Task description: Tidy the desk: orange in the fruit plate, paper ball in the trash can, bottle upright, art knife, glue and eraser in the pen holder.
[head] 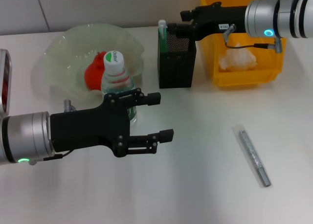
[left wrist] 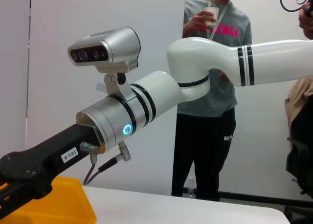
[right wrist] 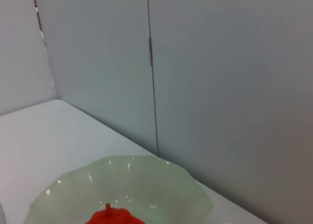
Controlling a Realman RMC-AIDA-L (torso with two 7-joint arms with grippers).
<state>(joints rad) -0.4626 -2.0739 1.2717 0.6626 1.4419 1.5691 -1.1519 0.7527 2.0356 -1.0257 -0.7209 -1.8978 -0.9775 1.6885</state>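
Hovering wide open beside the upright bottle (head: 117, 82), the left gripper (head: 155, 117) pointed right; the art knife (head: 254, 155) lay well beyond, long axis running away from the robot, well below the right gripper (head: 183, 19) at the pen holder (head: 177, 57), fingers unreadable.

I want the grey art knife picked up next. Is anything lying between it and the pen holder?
Nothing visible does. The art knife lies alone on the bare table, with open tabletop up to the pen holder. The right gripper is above the holder's opening, though.
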